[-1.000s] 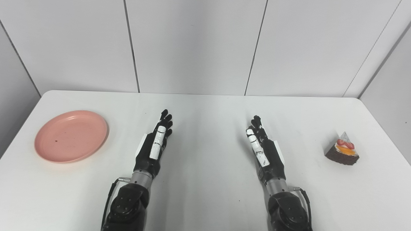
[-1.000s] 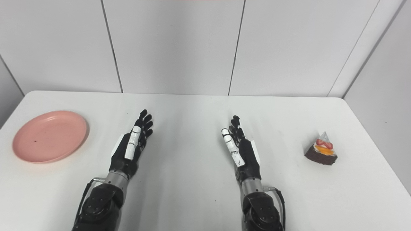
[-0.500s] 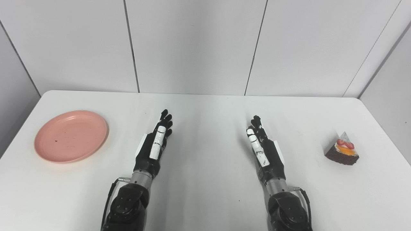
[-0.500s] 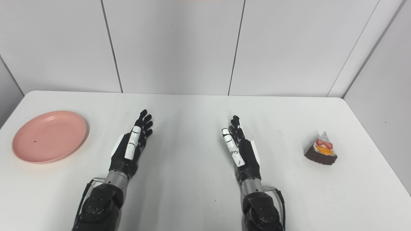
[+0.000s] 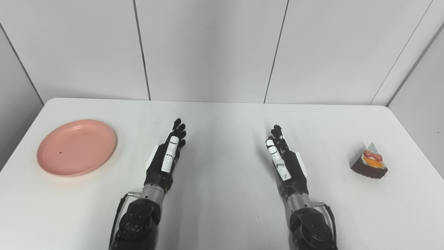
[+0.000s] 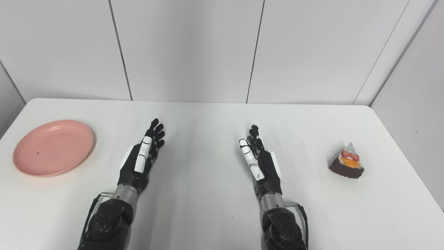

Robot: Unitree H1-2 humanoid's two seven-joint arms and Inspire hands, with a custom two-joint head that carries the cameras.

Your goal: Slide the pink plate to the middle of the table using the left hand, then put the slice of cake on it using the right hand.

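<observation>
Gleaming white table [image 5: 222,114], seemingly panelled walls [image 5: 208,48]

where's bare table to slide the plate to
Bare white tabletop lies between the left hand and right hand, and behind both. The round pink plate fills the left end; the chocolate cake slice the right.

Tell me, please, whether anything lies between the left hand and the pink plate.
Nothing visible does. Only bare white table separates the left hand from the pink plate, which lies to its left; the slice of cake sits far right.
</observation>
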